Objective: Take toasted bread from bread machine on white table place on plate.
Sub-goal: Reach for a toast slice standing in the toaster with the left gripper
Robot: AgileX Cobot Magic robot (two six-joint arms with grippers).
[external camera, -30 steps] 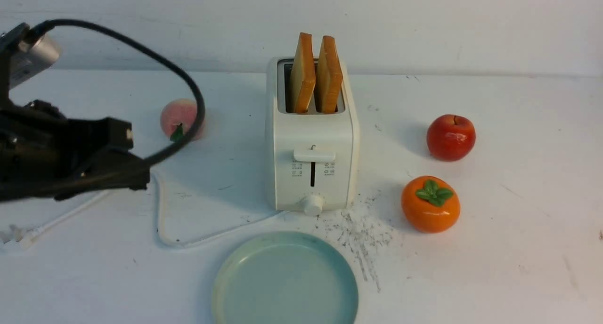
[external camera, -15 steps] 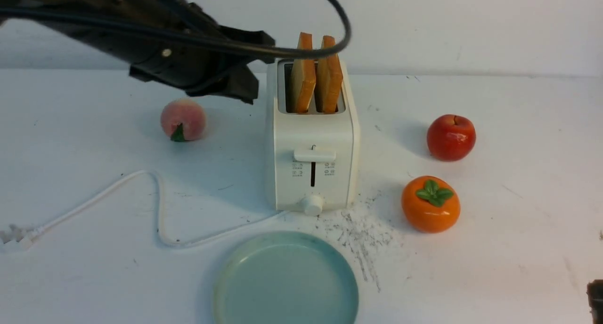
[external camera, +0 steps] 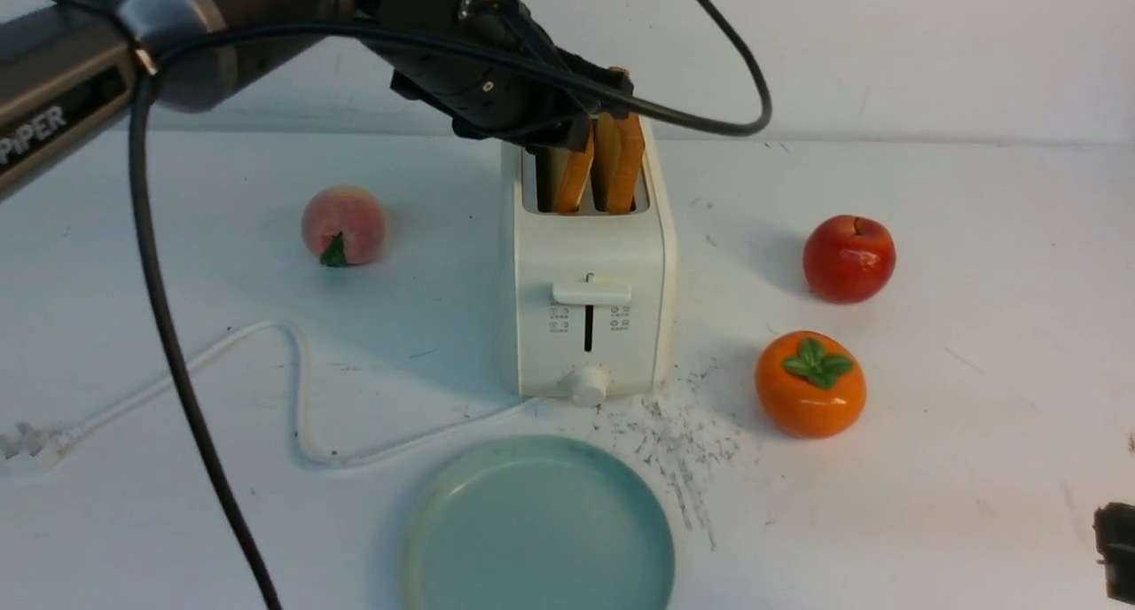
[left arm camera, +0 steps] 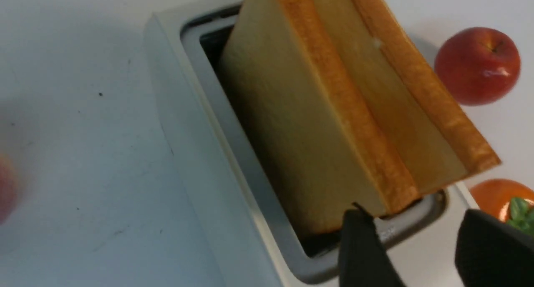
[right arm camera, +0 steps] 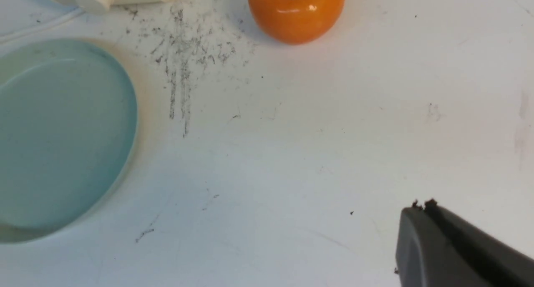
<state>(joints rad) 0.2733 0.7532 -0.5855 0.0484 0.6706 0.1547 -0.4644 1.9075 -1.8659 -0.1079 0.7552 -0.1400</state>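
Two slices of toasted bread (external camera: 575, 180) (external camera: 625, 167) stand upright in the slots of the white bread machine (external camera: 590, 264) at the middle of the white table (external camera: 975, 433). My left gripper (external camera: 596, 105) hangs over the slices' tops and hides them in the front view. In the left wrist view that gripper (left arm camera: 413, 220) is open. One fingertip (left arm camera: 356, 228) sits by the lower corner of the nearer slice (left arm camera: 300, 124), and nothing lies between the jaws. The empty plate (external camera: 536, 530) lies in front of the bread machine. My right gripper (right arm camera: 421, 207) is shut, low at the table's front right (external camera: 1115, 548).
A peach (external camera: 344, 224) lies left of the bread machine. An apple (external camera: 849, 258) and an orange persimmon (external camera: 810, 384) lie to its right. The white cord (external camera: 297, 388) loops over the table's left half. My left arm's black cable (external camera: 168, 326) hangs down there.
My left arm swung from the left across to above the bread machine, and its jaws opened. The right gripper edged into the front view's bottom right corner.
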